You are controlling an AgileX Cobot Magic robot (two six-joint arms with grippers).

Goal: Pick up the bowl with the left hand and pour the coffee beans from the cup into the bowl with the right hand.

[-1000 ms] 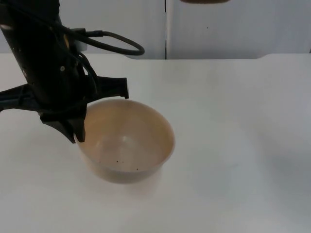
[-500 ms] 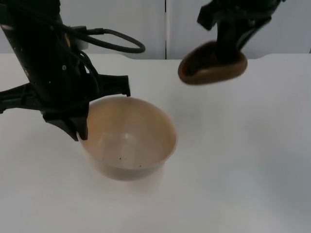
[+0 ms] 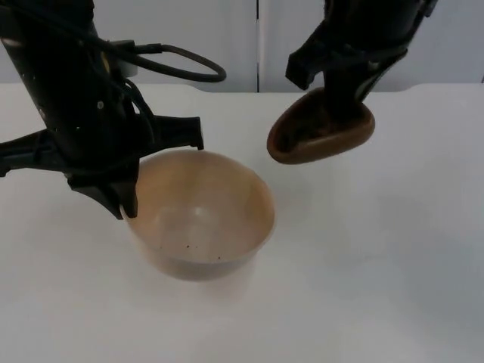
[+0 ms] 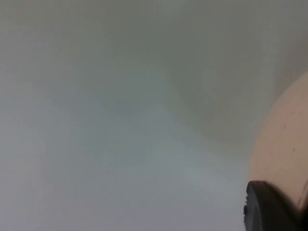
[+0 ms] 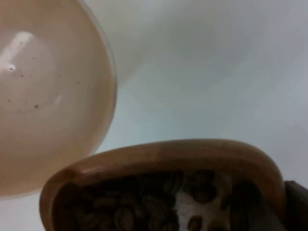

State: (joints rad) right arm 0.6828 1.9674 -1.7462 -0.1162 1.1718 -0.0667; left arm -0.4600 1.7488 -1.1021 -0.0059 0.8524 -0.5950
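A beige bowl [image 3: 200, 215] hangs just above the table, its left rim pinched by my left gripper [image 3: 122, 206], which is shut on it. The bowl's inside shows beside a black fingertip [image 4: 267, 204] in the left wrist view. My right gripper [image 3: 349, 102] is shut on a brown wooden cup [image 3: 318, 130], held in the air up and to the right of the bowl and tilted toward it. The cup [image 5: 163, 163] holds coffee beans [image 5: 159, 199]. The bowl's inside [image 5: 43, 96] carries only a few dark specks.
The white table [image 3: 378, 265] stretches to the right and front of the bowl. A grey partition wall [image 3: 227, 38] closes the back.
The right gripper has come down into view with the cup and moved left toward the bowl, tilting it. The left gripper and bowl have barely shifted.
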